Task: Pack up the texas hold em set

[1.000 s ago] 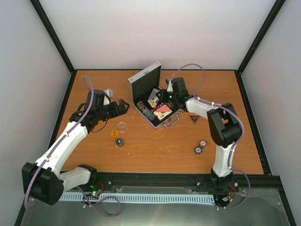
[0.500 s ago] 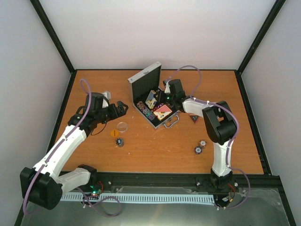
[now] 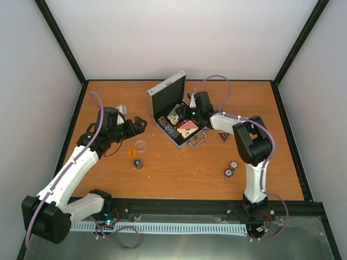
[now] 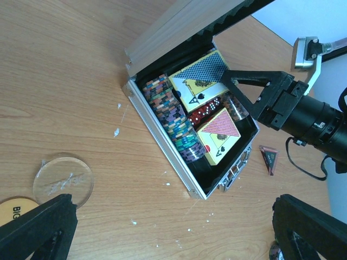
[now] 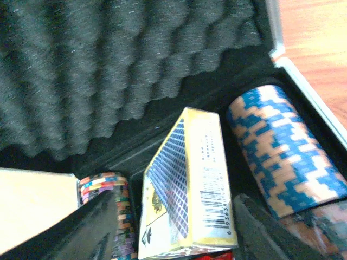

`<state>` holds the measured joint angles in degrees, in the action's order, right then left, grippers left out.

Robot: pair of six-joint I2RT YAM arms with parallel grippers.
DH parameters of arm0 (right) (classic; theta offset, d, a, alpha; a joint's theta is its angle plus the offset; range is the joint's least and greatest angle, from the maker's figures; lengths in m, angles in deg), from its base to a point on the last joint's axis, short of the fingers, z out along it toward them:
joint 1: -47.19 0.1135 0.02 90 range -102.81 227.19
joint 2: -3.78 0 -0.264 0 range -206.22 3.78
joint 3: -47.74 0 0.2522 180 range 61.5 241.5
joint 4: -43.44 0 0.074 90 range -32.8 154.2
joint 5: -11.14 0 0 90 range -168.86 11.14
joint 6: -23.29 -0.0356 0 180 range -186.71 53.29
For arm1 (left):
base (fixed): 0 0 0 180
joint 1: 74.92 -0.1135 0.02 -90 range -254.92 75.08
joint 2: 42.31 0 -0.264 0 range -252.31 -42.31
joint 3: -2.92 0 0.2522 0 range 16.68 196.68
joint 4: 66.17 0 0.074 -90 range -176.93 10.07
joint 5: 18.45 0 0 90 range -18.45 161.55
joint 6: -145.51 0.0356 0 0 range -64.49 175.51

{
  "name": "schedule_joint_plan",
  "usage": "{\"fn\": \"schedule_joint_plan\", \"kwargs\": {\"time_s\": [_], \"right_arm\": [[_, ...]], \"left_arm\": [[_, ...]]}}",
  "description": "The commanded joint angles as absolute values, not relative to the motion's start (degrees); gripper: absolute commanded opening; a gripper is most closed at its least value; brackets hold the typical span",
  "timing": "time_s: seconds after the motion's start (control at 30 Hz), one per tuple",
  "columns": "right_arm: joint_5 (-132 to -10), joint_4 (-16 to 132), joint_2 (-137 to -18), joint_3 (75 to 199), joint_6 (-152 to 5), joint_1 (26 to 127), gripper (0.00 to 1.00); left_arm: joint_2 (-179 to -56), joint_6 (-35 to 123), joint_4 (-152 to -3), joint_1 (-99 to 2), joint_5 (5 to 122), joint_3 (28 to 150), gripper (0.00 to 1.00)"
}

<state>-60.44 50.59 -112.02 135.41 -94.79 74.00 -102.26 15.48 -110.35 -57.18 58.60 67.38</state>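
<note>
The silver case (image 3: 168,95) stands open at mid-table, its foam lid (image 5: 108,65) raised. Inside lie a row of multicoloured chips (image 4: 173,116), a blue card box (image 4: 198,81), a red card box (image 4: 219,135) and red dice (image 4: 203,112). My right gripper (image 3: 184,112) reaches into the case. It is open, its fingers (image 5: 95,227) on either side of the tilted blue card box (image 5: 184,189), beside blue-and-orange chips (image 5: 282,157). My left gripper (image 3: 142,123) hovers open and empty left of the case. On the table lie a clear disc (image 3: 141,145), an orange disc (image 3: 132,153) and a dark triangular token (image 3: 224,136).
A small chip stack (image 3: 138,163) sits just below the orange disc. Two more chip piles (image 3: 229,172) lie right of centre near the right arm. The case handle (image 3: 198,141) faces the near side. Black frame posts edge the table.
My right gripper's jaws have spread apart around the blue card box, which now rests tilted in the case. The left arm has barely moved.
</note>
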Motion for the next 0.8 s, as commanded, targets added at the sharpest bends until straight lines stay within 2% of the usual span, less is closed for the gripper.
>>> {"fn": "schedule_joint_plan", "kwargs": {"time_s": [0.0, 0.1, 0.2, 0.37, 0.57, 0.77], "right_arm": [[-65.3, 54.5, -107.5, 139.1, -88.0, 74.4, 0.63], [-68.4, 57.5, -105.1, 140.6, -82.8, 74.4, 0.73], [-71.4, 60.1, -103.7, 141.5, -79.2, 74.4, 0.78], [-72.0, 68.0, -106.0, 146.4, -76.3, 74.3, 0.76], [-69.1, 75.3, -111.1, 151.4, -77.2, 74.3, 0.68], [-70.1, 79.6, -110.3, 152.7, -77.0, 74.3, 0.68]], "left_arm": [[-101.7, 14.6, -110.4, -57.4, 59.6, 67.8, 1.0], [-101.9, 14.6, -110.1, -57.4, 59.7, 67.9, 1.0], [-102.2, 14.7, -109.8, -57.4, 59.8, 68.0, 1.0], [-102.5, 14.1, -109.1, -57.4, 59.7, 68.0, 1.0], [-103.7, 13.9, -109.4, -57.5, 59.3, 67.8, 1.0], [-105.4, 11.5, -113.6, -57.7, 60.7, 66.2, 1.0]]}}
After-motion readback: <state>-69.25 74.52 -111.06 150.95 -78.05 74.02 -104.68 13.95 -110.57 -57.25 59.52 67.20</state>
